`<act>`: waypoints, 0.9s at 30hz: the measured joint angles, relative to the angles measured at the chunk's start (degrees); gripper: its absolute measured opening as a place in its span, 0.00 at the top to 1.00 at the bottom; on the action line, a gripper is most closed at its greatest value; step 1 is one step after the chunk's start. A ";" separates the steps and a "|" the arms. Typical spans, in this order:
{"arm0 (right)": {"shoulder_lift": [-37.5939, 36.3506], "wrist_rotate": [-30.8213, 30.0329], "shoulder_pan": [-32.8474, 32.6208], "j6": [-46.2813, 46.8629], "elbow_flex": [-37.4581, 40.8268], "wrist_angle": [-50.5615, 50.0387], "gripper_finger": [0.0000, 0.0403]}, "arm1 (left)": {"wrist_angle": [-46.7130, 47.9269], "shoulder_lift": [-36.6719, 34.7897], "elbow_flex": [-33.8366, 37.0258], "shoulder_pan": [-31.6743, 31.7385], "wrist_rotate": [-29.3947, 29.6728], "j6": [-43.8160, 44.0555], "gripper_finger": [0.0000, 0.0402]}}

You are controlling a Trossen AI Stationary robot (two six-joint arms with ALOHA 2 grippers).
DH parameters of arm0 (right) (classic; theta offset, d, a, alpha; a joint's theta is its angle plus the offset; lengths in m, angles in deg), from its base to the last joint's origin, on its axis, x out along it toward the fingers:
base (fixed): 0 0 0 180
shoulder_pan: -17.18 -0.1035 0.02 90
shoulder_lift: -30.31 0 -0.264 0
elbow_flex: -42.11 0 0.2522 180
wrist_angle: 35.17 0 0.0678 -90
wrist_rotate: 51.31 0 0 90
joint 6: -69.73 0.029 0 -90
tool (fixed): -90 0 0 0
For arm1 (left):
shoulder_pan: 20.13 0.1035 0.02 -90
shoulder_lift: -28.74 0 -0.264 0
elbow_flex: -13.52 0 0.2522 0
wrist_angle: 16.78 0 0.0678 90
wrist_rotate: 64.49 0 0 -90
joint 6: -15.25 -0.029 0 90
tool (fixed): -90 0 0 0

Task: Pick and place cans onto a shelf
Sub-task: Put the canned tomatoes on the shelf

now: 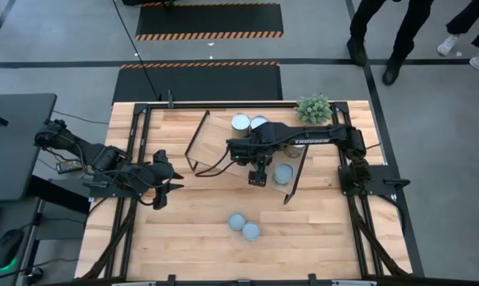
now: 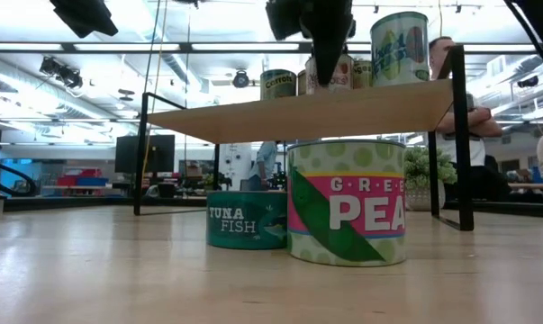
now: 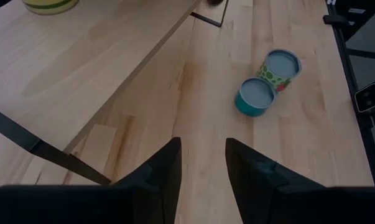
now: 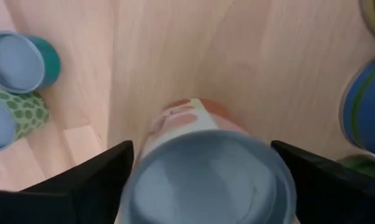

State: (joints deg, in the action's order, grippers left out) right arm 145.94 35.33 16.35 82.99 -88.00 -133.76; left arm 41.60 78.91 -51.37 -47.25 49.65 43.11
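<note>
Right gripper (image 1: 257, 176) sits over the shelf (image 1: 223, 143) near its front edge, fingers (image 4: 81, 177) spread wide either side of an upright can (image 4: 209, 174) with a pale top, not pressing it. Other cans (image 1: 247, 122) stand along the shelf's far edge; two more (image 1: 244, 226) rest touching on the bench near its front edge. Left gripper (image 3: 203, 168), fingers narrowly parted and empty, waits above the bench's left side.

plank table (image 1: 183, 230), shelf (image 1: 219, 143), several cans (image 1: 245, 226)
</note>
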 joint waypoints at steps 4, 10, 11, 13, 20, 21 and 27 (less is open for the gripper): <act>-0.09 -0.08 -0.26 0.06 -2.16 -1.13 0.02 | 0.03 -0.02 0.00 0.01 0.00 -0.02 0.68; -0.17 -0.16 -1.29 0.66 -3.68 -1.29 0.02 | 0.22 -0.02 0.00 0.00 0.00 -0.04 0.68; -0.19 -0.26 -1.39 0.69 -3.68 -1.45 0.02 | 0.20 -0.02 -0.02 -0.01 0.00 -0.04 0.68; -0.18 -0.77 -1.62 0.69 -3.68 -1.90 0.02 | 0.18 -0.02 -0.02 -0.01 0.00 -0.04 0.68; -0.18 -3.02 -2.15 0.68 -3.68 -2.88 0.02 | 0.07 -0.02 -0.02 -0.01 0.00 -0.04 0.68; -0.18 -2.77 -2.13 0.69 -3.68 -2.97 0.02 | 0.05 -0.02 -0.01 0.00 0.00 -0.04 0.68; -1.34 -2.68 -2.20 1.09 -3.67 -3.96 0.02 | 0.07 -0.02 -0.02 0.00 0.00 -0.07 0.68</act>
State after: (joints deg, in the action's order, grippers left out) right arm 144.61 32.65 14.15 84.08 -91.67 -137.72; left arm 41.67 78.89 -51.39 -47.26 49.65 43.04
